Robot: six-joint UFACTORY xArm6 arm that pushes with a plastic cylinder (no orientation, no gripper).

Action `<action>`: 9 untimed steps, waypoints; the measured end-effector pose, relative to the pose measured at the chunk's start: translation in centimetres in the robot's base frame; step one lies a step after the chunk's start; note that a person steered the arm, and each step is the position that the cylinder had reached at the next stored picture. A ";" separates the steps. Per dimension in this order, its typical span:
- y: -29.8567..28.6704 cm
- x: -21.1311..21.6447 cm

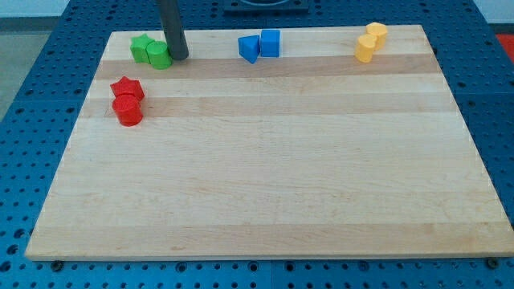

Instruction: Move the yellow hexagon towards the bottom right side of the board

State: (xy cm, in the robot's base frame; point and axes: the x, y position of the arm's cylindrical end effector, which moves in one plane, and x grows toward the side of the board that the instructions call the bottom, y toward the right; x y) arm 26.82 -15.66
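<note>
The yellow hexagon point(375, 33) sits far up at the view's top right corner of the board point(265, 177), and I think it is the upper of two yellow blocks, though they are small and it is hard to be sure of their shapes. The other yellow block point(365, 50) touches it at about seven o'clock. Going toward nine o'clock from there, well apart, come two blue blocks side by side: a blue cube point(271, 42) and a blue triangle-like block point(250, 49) touching it. Farther toward nine o'clock stands my tip point(178, 56), the bottom end of a dark rod. It has no jaws at all, so there is nothing to spread or squeeze; it can only push. My tip is just beside a green round block point(159, 55), at its three o'clock side, with a green star point(143, 46) behind that. Below them, at about seven o'clock, are a red star point(127, 87) and a red round block point(128, 111). The job looks like it has not started yet, since my tip is far from the yellow hexagon. Next, my tip needs to travel across to the yellow pair, get behind the hexagon at its eleven o'clock side, and push it toward five o'clock without dragging the other yellow block along.
</note>
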 end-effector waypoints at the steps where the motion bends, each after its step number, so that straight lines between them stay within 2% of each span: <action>1: 1.0 2.3; 3: 10.9 5.8; 5: 20.6 5.4; 6: 23.1 4.2; 8: 24.3 -0.2; 9: 26.7 -0.9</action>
State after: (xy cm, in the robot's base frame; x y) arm 25.94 11.03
